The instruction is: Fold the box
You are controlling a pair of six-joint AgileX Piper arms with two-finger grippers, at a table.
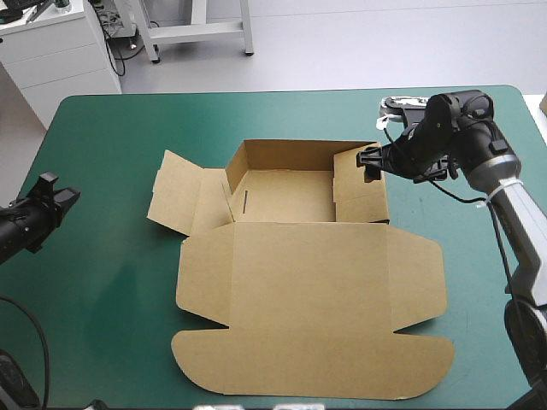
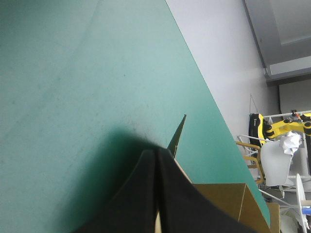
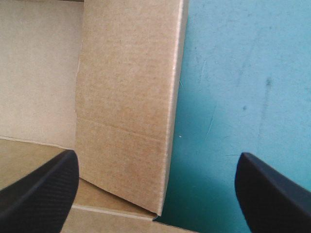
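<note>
Nothing here can be read. The brown box [image 1: 308, 282], in the centre of the high view, is plain board with no print, label or number on any face that shows. The teal-green cover [image 1: 102, 282] around it is bare of any mark or sign as well.

Matt brown cardboard box [image 1: 308, 290], matt teal-green cover [image 1: 102, 282], black textured fingers [image 3: 39, 194]

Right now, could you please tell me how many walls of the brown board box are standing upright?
3: the far wall, the near wall, and the right wall at the open black-finned right end effector. The left wall is splayed outward, not upright.
</note>
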